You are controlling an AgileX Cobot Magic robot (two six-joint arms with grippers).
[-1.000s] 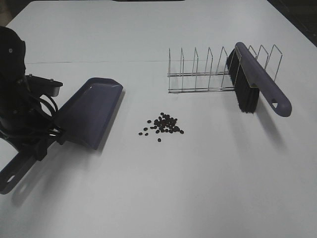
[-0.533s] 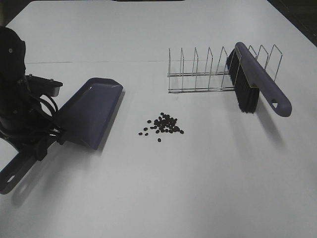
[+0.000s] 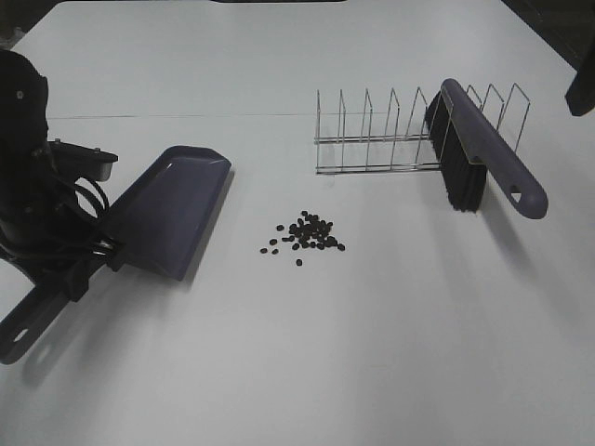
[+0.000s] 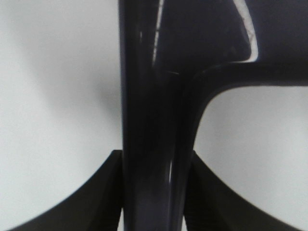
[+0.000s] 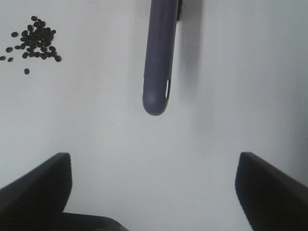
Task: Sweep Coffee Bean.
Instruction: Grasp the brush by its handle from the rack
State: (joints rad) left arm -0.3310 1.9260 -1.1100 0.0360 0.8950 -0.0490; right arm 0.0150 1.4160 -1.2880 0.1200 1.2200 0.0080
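The coffee bean point(image 3: 307, 234) pile lies mid-table as a small dark cluster, also seen in the right wrist view point(image 5: 34, 39). A purple dustpan point(image 3: 172, 209) rests on the table left of the beans, blade toward them. My left gripper point(image 3: 88, 255) is shut on the dustpan's handle point(image 4: 154, 144), which fills the space between the fingers point(image 4: 103, 192). A purple brush point(image 3: 483, 153) with black bristles leans on the wire rack. My right gripper point(image 5: 153, 156) is open and empty, short of the brush handle's end point(image 5: 156, 91). A dark part of the right arm point(image 3: 584, 88) shows at the right edge.
A wire rack point(image 3: 390, 135) with upright dividers stands behind the beans, right of centre. The white table point(image 3: 372, 353) has open surface in front of the beans. The dustpan's handle end point(image 3: 19, 339) reaches toward the front left edge.
A dark part of the right arm has come into view at the right edge of the exterior view. The dustpan, beans, brush and left arm have not moved.
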